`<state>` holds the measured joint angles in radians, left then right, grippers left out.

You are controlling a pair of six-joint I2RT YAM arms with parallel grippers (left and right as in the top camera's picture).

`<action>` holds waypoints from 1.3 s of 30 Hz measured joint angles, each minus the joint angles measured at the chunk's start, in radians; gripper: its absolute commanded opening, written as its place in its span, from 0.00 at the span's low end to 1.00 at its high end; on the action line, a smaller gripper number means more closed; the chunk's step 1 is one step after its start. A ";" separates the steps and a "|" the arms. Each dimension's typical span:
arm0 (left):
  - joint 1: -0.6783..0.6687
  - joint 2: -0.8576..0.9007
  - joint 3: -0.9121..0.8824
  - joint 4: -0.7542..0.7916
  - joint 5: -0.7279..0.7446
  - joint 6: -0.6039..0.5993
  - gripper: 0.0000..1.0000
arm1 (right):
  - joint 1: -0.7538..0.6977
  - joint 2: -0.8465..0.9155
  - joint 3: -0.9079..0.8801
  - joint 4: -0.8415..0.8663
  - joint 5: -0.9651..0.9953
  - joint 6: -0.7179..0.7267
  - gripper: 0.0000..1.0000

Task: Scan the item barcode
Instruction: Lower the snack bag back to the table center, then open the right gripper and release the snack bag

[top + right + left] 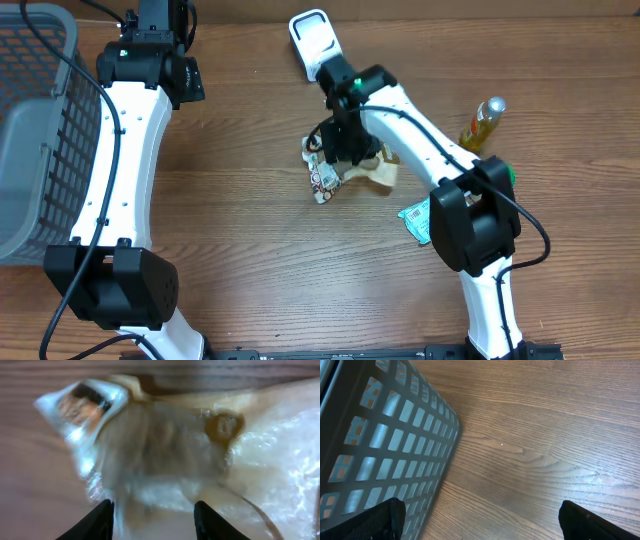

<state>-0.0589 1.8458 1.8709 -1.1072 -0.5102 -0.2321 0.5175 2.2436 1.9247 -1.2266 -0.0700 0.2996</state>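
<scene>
The crinkly snack packet [322, 180], lying mid-way across the table [250, 260] under the right hand [155, 512], looks light, limp and slippery, best pinched at a flat sealed edge; the hand's fingers straddle it half-parted, and I cannot tell whether they grip.

Wooden table [250, 260] bears basket [30, 150], scanner [313, 40], snack packet [323, 181], bottle [482, 123], green packet [413, 220].

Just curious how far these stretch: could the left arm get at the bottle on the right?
Probably not easily. The left gripper sits open by the basket, at the far side from the bottle, and the right arm stretches across the space between them.
</scene>
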 measured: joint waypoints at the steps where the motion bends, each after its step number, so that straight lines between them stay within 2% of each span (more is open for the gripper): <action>1: 0.000 0.000 0.000 0.000 0.000 0.000 1.00 | -0.001 0.000 -0.048 0.035 0.018 0.003 0.53; 4: 0.000 0.000 0.000 0.000 0.000 0.000 1.00 | -0.008 -0.020 -0.124 0.087 0.031 0.016 0.64; 10: 0.000 0.000 0.000 0.000 0.000 0.000 1.00 | -0.040 -0.029 -0.127 0.057 0.035 0.013 0.69; 13: 0.000 0.000 0.000 0.000 0.000 0.000 1.00 | -0.040 0.001 -0.051 -0.020 0.027 -0.021 0.72; 16: 0.000 0.000 0.000 0.000 0.000 0.000 1.00 | -0.033 0.018 0.061 -0.096 0.015 -0.041 0.68; 19: 0.000 0.000 0.000 0.000 0.000 0.000 1.00 | -0.014 0.018 0.136 -0.172 0.010 -0.050 0.52; 22: 0.000 0.000 0.000 0.000 0.000 0.000 0.99 | 0.007 0.018 0.132 -0.265 0.002 -0.045 0.49; 31: 0.000 0.000 0.000 0.000 0.000 0.000 0.99 | 0.007 0.015 -0.063 -0.138 0.049 -0.015 0.50; 35: 0.000 0.000 0.000 0.000 0.000 0.000 1.00 | 0.006 -0.006 -0.102 -0.098 0.056 -0.016 0.62; 39: 0.000 0.000 0.000 0.000 0.000 0.000 1.00 | 0.005 -0.004 -0.084 -0.151 0.079 -0.011 0.64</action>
<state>-0.0589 1.8458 1.8709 -1.1072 -0.5102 -0.2321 0.5220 2.2398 1.8412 -1.3777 0.0090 0.2882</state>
